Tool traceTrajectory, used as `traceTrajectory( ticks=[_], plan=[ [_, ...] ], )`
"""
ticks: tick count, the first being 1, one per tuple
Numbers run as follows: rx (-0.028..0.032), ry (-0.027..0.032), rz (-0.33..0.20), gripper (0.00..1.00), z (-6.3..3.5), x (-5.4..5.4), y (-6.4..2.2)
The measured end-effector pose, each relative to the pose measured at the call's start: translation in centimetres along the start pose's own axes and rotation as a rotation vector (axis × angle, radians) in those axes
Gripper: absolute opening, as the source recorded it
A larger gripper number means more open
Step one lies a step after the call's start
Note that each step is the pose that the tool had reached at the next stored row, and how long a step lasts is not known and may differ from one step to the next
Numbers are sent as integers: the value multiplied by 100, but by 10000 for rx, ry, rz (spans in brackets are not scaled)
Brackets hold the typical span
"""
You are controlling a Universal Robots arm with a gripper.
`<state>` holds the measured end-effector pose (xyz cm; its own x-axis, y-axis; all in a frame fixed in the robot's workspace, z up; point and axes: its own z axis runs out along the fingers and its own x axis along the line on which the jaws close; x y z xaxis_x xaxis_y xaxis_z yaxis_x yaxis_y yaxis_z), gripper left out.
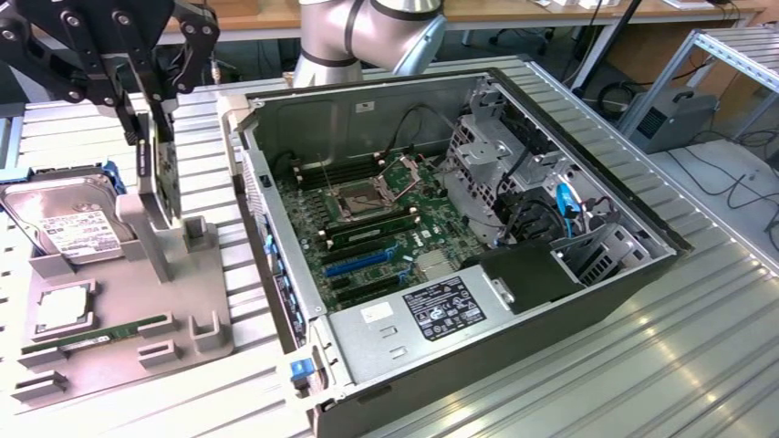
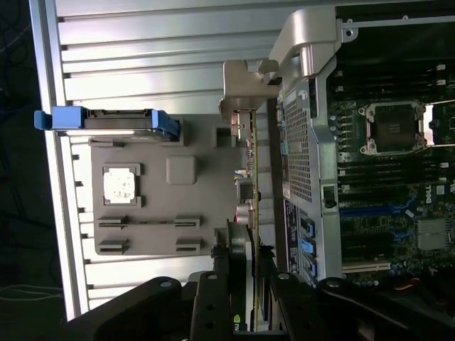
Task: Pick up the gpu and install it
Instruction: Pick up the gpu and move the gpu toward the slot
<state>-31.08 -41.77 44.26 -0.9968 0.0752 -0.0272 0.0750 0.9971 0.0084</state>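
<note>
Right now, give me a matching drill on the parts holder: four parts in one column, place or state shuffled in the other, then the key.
Parts
1. gpu
2. hard drive
3. memory stick
4. processor chip

Place or state
A. sits flat in a square recess of the grey holder
B. held on edge in the gripper, above the holder
C. long green strip standing on edge in the holder
D. silver box, white label facing sideways, blue rail on its side

Pairs: 1-B, 2-D, 3-C, 4-A
</note>
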Motion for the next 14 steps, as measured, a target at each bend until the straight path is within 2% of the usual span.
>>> traceTrajectory(
  ticks=[14],
  plan=[
    [6, 0, 1, 27, 5, -120, 4]
  ],
)
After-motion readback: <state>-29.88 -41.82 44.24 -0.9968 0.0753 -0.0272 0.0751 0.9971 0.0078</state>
